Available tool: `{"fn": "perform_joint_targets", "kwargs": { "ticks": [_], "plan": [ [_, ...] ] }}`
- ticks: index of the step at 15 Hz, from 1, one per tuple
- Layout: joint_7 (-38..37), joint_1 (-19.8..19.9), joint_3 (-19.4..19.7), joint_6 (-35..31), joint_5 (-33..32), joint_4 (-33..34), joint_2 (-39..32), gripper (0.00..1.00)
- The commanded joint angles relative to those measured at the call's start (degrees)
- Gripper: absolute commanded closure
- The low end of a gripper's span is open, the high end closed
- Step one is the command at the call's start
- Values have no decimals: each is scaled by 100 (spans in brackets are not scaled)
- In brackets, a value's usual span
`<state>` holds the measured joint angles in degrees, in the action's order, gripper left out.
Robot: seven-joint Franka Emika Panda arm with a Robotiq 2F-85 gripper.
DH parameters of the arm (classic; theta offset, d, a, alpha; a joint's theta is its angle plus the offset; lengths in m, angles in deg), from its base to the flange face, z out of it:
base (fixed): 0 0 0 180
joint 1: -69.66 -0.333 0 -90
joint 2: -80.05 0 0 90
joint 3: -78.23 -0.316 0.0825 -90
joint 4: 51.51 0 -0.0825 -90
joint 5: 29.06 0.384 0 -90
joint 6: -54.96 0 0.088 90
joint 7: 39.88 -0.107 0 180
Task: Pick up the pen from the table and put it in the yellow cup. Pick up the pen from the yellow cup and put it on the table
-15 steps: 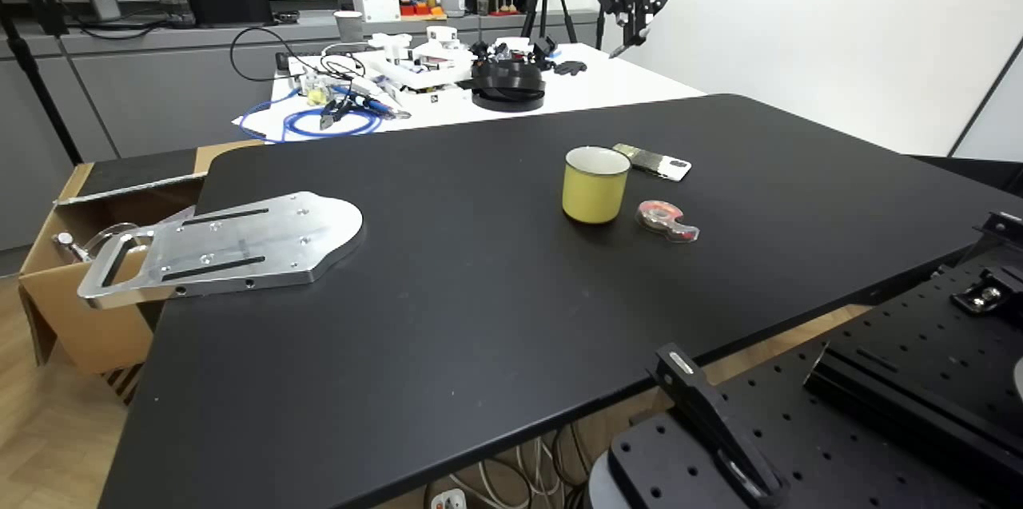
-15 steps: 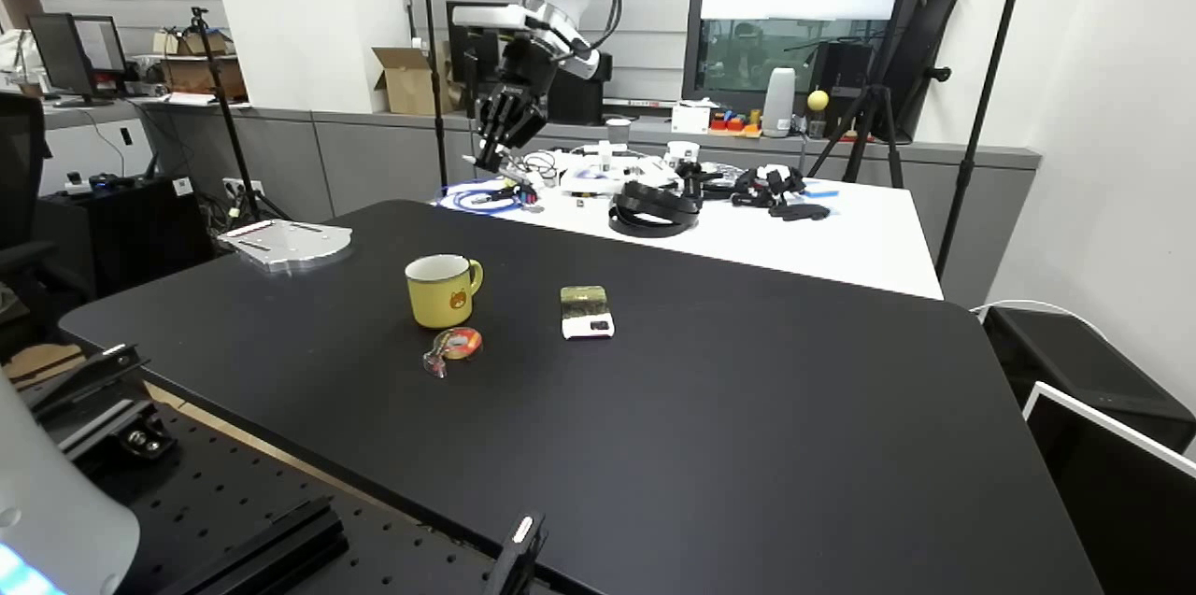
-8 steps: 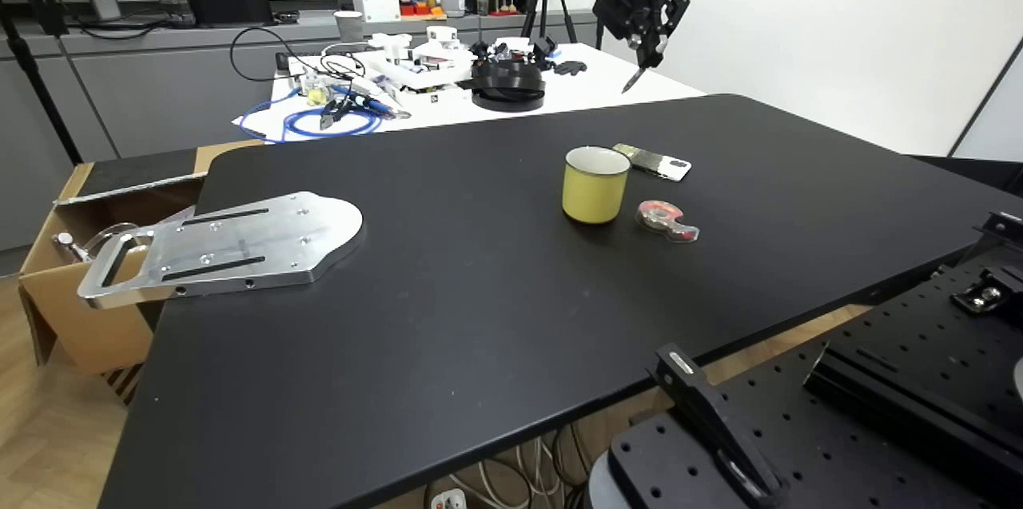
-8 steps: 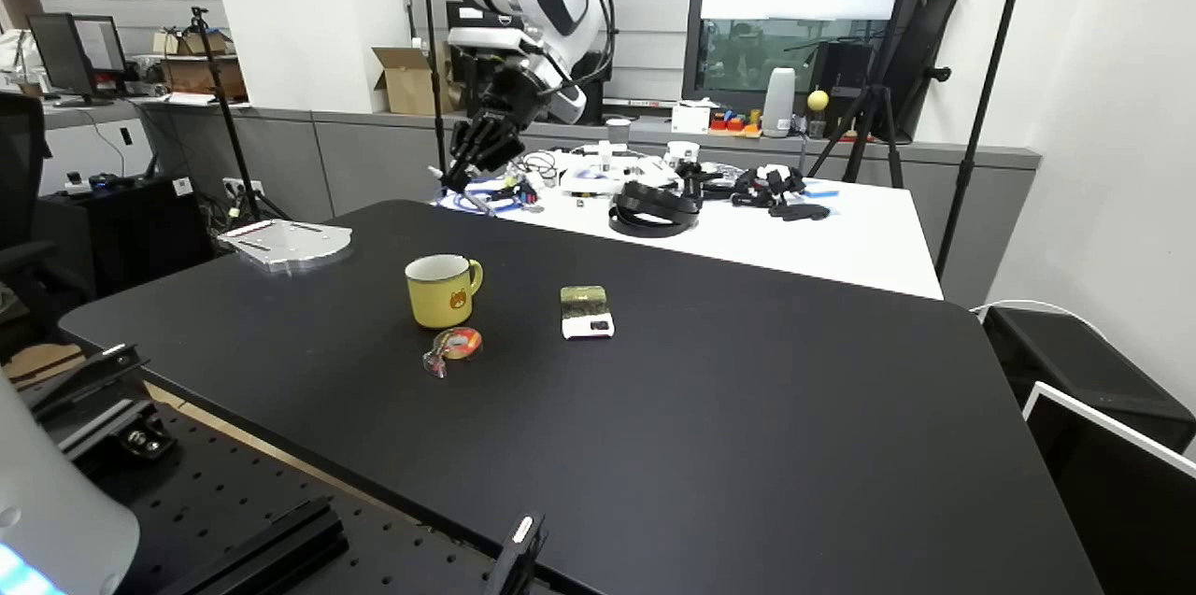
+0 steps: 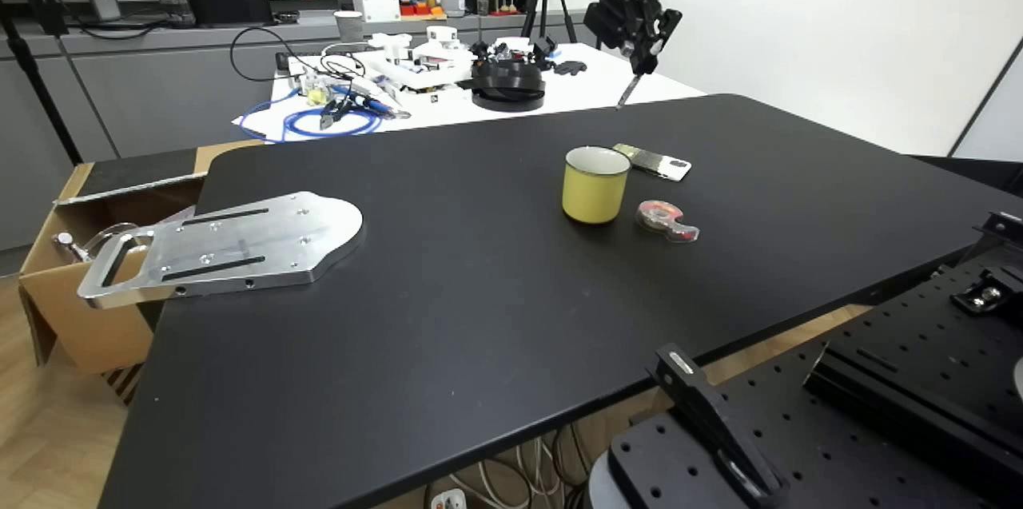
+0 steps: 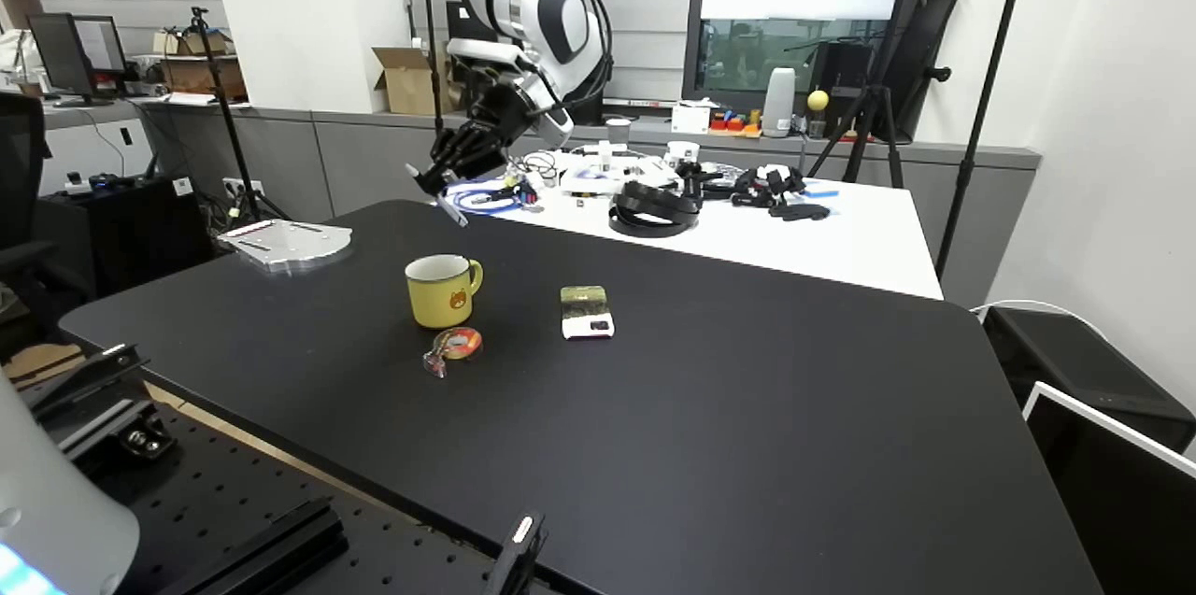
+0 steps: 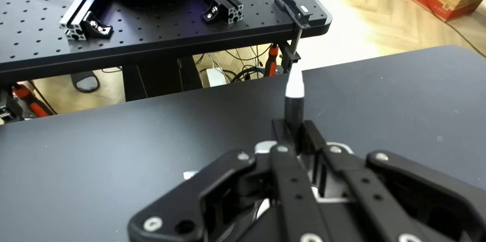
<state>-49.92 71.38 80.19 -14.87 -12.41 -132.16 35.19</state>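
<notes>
The pen (image 7: 294,109), dark with a pale tip, is held between the closed fingertips of my gripper (image 7: 293,130) in the wrist view. In both exterior views the gripper (image 5: 644,61) (image 6: 430,181) is in the air above the far edge of the black table (image 5: 447,325) (image 6: 747,427). The pen (image 5: 629,91) (image 6: 452,208) slants downward from the fingertips. The yellow cup (image 5: 594,193) (image 6: 441,299) stands upright on the table, apart from and lower than the gripper. A handle and a small bear print show in an exterior view. In the wrist view the cup is not clearly visible.
A flat grey-white object (image 5: 654,162) (image 6: 587,313) and a tape dispenser (image 5: 666,220) (image 6: 456,344) lie close to the cup. A metal plate (image 5: 248,241) (image 6: 290,242) lies at a table edge. A cluttered white table (image 5: 447,105) (image 6: 841,249) stands behind.
My gripper has come down with the pen held in it. In an exterior view it has also moved left, to behind the cup. The pen now points more steeply downward. The cup has not moved.
</notes>
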Motion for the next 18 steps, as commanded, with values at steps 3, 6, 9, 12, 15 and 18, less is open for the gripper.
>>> {"fn": "perform_joint_targets", "kwargs": {
  "ticks": [3, 6, 9, 12, 15, 18],
  "plan": [
    [-137, 77, -42, 350, 322, 376, -327, 97],
    [-151, 76, -51, 376, 439, 439, -477, 97],
    [-181, 94, -52, 435, 567, 530, -651, 97],
    [-156, 101, -52, 406, 633, 611, -812, 97],
    [-131, 136, -52, 340, 695, 750, -1005, 97],
    [-105, 185, -49, 302, 706, 889, -1173, 97]
  ]
}}
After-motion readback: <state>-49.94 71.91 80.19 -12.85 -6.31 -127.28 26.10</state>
